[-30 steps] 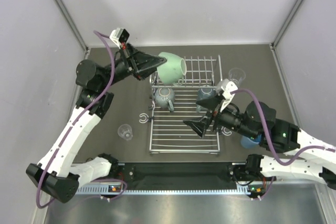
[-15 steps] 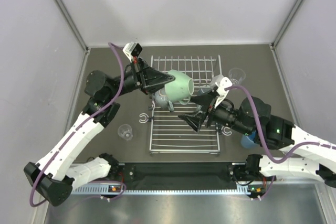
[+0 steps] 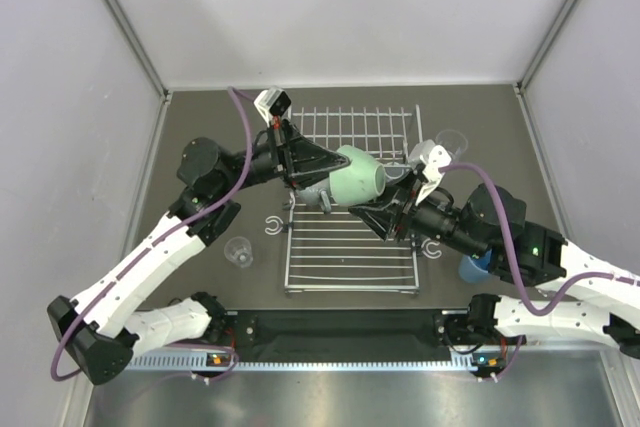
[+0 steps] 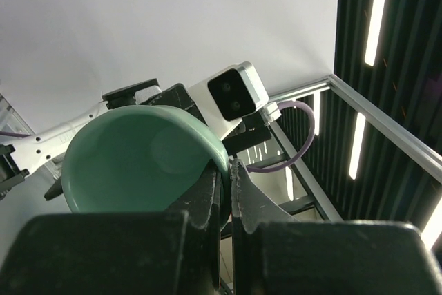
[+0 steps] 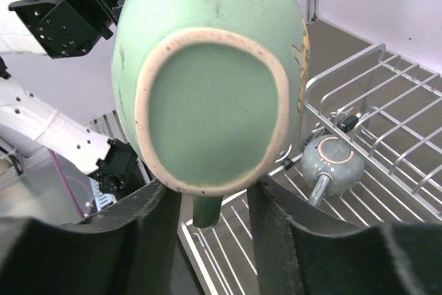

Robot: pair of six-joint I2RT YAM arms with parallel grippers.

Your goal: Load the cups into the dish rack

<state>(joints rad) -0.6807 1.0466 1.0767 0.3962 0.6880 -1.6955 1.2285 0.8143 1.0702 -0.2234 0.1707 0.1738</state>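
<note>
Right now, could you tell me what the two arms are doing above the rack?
The left gripper pinches the mint-green mug by its rim, holding it sideways above the dish rack. The right gripper has its jaws on either side of the mug's handle; whether they grip is unclear. Two grey-blue mugs rest on the rack.

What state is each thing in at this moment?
dish rack: flat on table.
mint-green mug: held above the dish rack.
left hand: shut on mint-green mug's rim.
right hand: open, jaws astride the mug's handle.
two grey-blue mugs: upside down in the rack.
clear tumbler: standing on table, left of rack.
</note>
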